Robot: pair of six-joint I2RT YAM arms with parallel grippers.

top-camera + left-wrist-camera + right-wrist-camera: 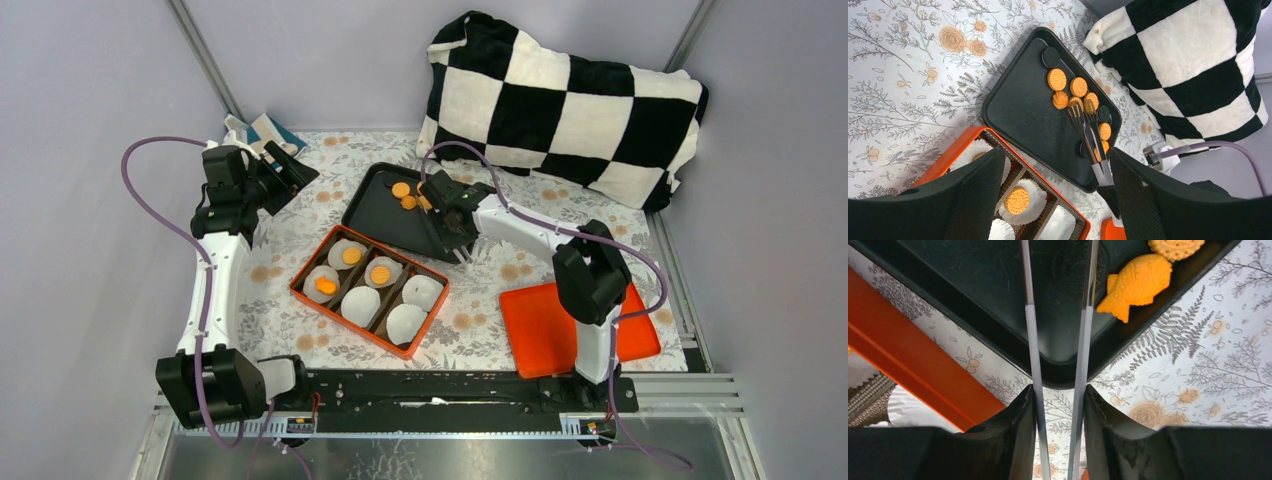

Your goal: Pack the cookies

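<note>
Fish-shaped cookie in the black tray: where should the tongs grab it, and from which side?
Across the mid-body of the fish cookie, tongs coming from above. It lies flat, one flank close along the black tray's wall, so a sideways approach looks cramped.

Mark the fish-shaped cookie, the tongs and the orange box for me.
fish-shaped cookie [1135,286]: right wrist view, middle of its body.
tongs [1033,350]: right wrist view, on the left blade.
orange box [345,324]: top external view, on its near outer wall.

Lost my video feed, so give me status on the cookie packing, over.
Left gripper open, off to the side. Right gripper shut on tongs, tips over cookies in black tray. Three of six liners filled. Nothing blocking.
</note>
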